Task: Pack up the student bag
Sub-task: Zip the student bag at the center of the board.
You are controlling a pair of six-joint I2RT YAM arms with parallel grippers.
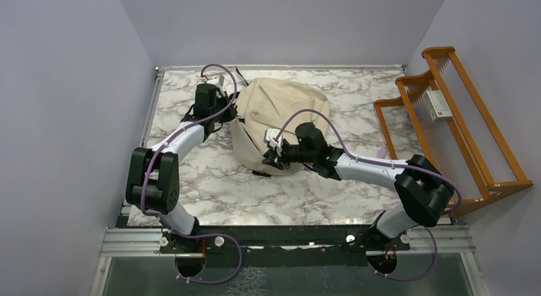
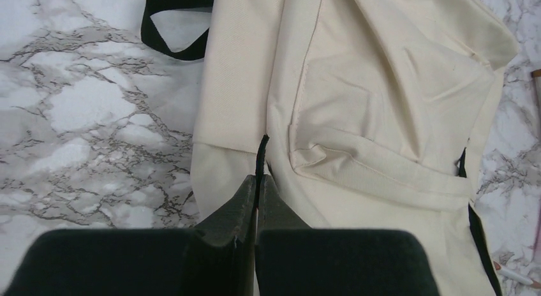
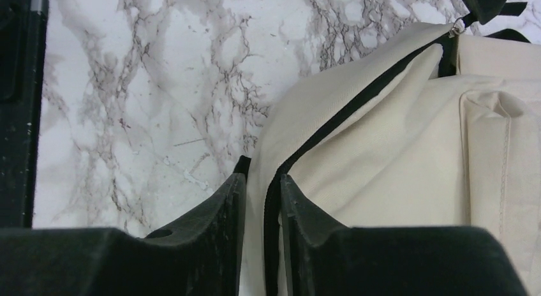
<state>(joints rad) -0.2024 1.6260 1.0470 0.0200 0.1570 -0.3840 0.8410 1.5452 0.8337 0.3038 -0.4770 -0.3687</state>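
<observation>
Ahead of your left claw [image 2: 258, 179], pinched shut on its black trim, the student bag [image 1: 281, 111] slumps on the worktop [image 1: 210, 187]; it looks soft, floppy and probably light, so hold seams or straps. Your right claw [image 3: 263, 180] is barely parted astride the zipper edge, grip apparently loose. Both arms reach forward, wrists low

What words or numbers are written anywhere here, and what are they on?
None can be read.
White box on the wooden rack: red marks, too small to read.
Student bag: no writing shows in any view.
</observation>
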